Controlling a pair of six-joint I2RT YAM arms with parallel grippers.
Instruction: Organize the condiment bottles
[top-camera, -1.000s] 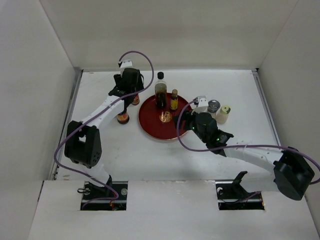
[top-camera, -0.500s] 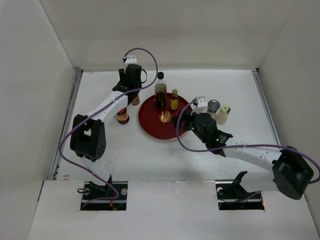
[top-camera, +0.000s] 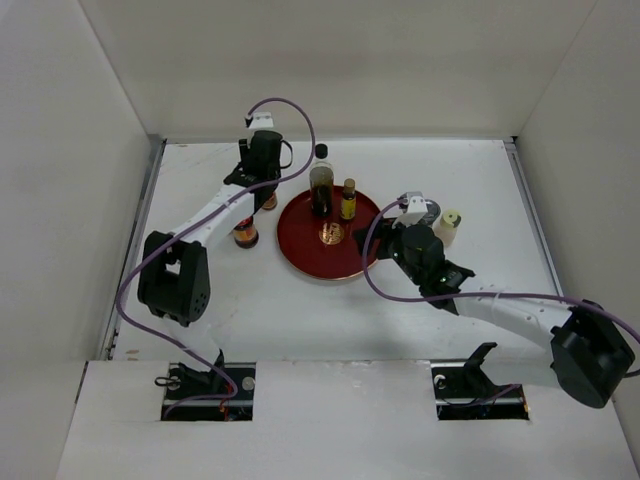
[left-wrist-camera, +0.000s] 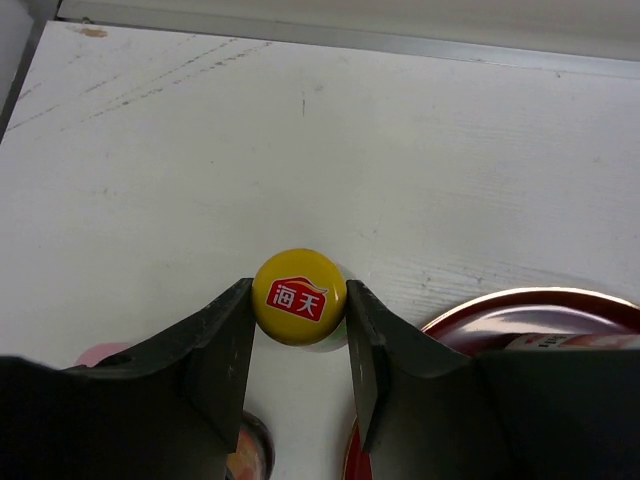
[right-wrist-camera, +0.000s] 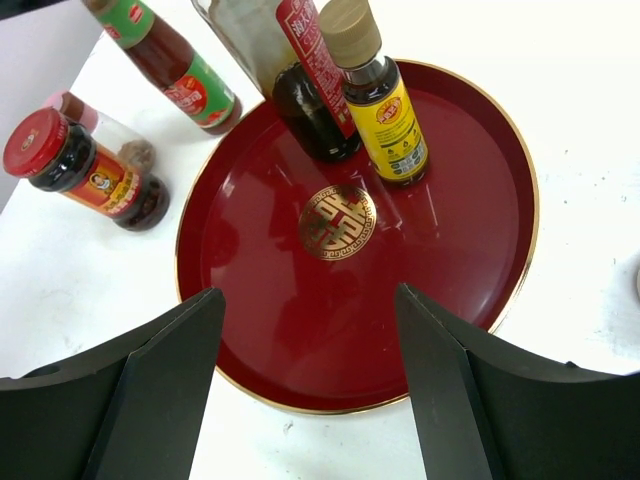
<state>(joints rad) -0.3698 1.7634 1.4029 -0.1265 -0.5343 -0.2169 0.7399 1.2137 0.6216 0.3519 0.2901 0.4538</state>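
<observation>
Right gripper (right-wrist-camera: 308, 293): fingers spread, holding nothing, hovering over near edge of round red tray (right-wrist-camera: 250, 300).
Silver shaker (top-camera: 428, 211) and cream-topped shaker (top-camera: 447, 227): on table just right of tray, side by side.
Red-lidded jar (right-wrist-camera: 80, 165): on table left of tray, pink shaker (right-wrist-camera: 120, 145) just behind it.
Tall dark bottle (right-wrist-camera: 300, 90) and small amber bottle (right-wrist-camera: 385, 105): upright on far part of tray, side by side.
Left gripper (left-wrist-camera: 298, 300): fingers clenched on cap of yellow-capped sauce bottle (left-wrist-camera: 298, 290), which is off the tray, beyond its far-left rim.
</observation>
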